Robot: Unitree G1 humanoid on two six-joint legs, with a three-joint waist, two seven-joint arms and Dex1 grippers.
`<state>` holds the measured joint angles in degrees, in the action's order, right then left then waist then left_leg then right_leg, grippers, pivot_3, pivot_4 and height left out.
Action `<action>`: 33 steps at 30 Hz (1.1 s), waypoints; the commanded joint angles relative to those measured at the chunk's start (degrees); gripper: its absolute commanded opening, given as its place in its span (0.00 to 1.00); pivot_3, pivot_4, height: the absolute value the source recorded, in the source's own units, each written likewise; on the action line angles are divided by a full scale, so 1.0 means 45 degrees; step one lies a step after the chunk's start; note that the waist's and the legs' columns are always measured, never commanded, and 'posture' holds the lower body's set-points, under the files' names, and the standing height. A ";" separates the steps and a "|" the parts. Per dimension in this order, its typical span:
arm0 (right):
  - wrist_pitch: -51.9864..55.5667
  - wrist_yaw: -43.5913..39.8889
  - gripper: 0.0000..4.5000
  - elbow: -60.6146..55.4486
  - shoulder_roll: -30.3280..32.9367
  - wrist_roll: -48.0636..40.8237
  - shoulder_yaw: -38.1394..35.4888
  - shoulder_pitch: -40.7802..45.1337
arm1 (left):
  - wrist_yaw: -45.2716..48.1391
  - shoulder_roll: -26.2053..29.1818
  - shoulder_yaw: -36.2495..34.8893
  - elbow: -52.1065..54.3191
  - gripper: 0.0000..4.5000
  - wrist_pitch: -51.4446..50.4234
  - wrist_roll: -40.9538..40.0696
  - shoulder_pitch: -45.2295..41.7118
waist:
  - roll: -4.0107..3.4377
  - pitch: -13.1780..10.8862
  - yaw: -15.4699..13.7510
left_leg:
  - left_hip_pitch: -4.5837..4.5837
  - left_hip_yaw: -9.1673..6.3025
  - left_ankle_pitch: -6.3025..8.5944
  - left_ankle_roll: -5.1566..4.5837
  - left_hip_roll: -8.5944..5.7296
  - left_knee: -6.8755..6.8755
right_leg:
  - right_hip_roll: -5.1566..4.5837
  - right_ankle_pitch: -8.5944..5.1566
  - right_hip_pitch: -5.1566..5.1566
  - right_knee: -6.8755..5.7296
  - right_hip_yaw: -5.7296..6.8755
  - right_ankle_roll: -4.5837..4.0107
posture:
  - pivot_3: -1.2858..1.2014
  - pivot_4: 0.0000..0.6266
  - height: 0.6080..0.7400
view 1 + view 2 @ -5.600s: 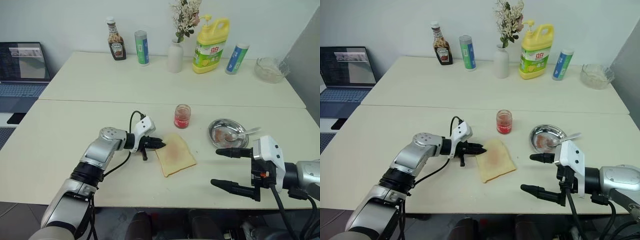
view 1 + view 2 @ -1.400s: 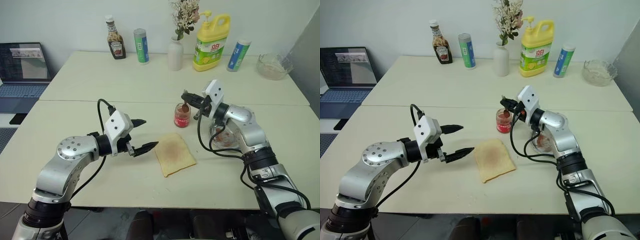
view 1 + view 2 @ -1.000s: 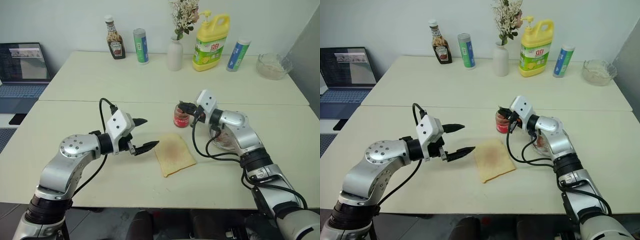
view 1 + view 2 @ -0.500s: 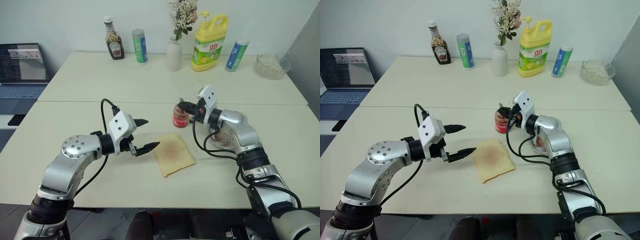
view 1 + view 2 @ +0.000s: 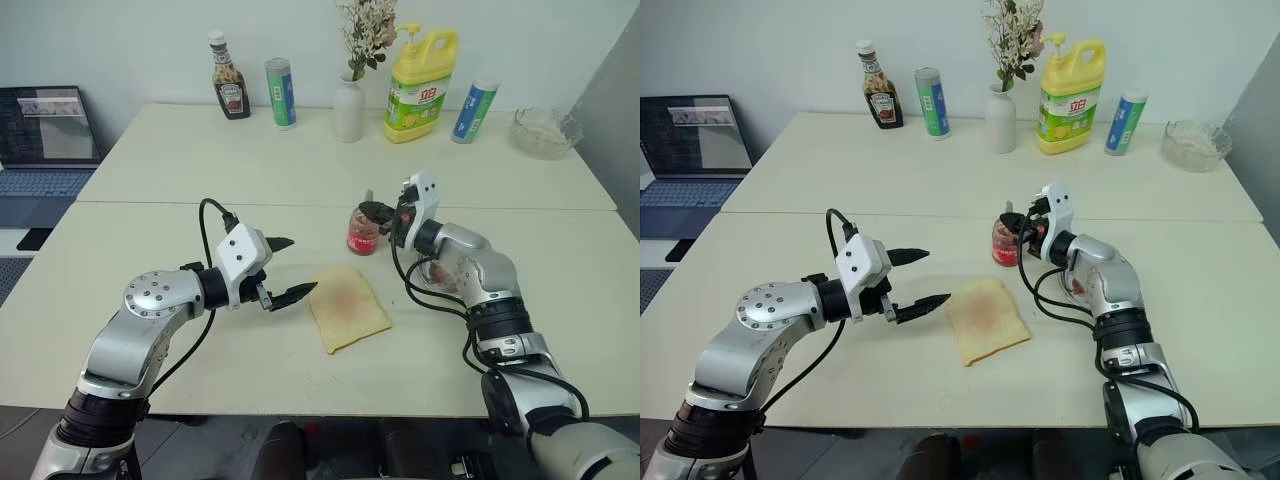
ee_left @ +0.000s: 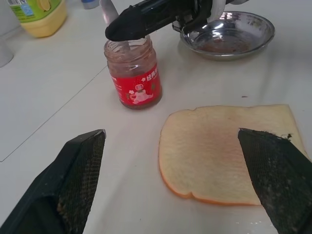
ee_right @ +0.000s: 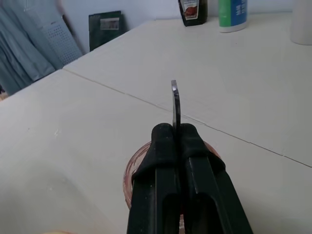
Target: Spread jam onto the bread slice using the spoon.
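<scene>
Ketchup bottle [image 5: 232, 88], vase [image 5: 348, 111], detergent jug [image 5: 421, 86] line the table's far edge.

Head pair overhead; wrist cameras near, sharing the jam [image 6: 135, 71].

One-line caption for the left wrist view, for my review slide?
Right gripper holds the spoon in the jam jar, beside the bread slice and steel dish.

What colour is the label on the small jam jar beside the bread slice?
Red, with a small pale cartoon figure and white writing on the jam jar. It shows best in the left wrist view.
</scene>
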<state>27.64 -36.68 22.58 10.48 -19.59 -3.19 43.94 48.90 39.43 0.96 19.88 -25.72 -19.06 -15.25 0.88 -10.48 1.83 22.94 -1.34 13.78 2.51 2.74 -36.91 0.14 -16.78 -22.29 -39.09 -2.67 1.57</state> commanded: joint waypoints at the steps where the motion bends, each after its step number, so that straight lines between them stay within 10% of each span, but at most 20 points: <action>1: 0.0722 0.0443 0.00 -0.0303 -0.0159 -0.0701 -0.0652 0.0127 | 0.0005 -0.0032 0.0010 0.0127 1.00 0.0302 0.0047 -0.0005 | 0.0000 0.0000 0.0000 | 0.0000 0.0000 0.0000 0.0000 0.0000 0.0000 | 0.0000 0.0000 0.0000 0.0000 -0.0001 0.0000 | 0.52 0.24 1.00; 33: 0.4482 0.3812 0.00 -0.1844 -0.0916 -0.4740 -0.3832 0.0980 | 0.0190 -0.0165 0.0455 -0.0424 1.00 0.1013 0.0625 -0.0084 | -0.0004 -0.0003 0.0002 | 0.0010 0.0004 0.0001 -0.0001 0.0002 0.0017 | 0.0003 -0.0001 -0.0012 0.0010 -0.0004 0.0001 | 0.52 0.24 1.00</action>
<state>47.23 -20.15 16.02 6.35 -38.52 -19.18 46.31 49.53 38.76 3.14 17.32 -22.52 -16.42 -15.26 0.87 -10.50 1.84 22.99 -1.32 13.78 2.51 2.74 -36.83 0.16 -16.79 -22.35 -39.05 -2.68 1.57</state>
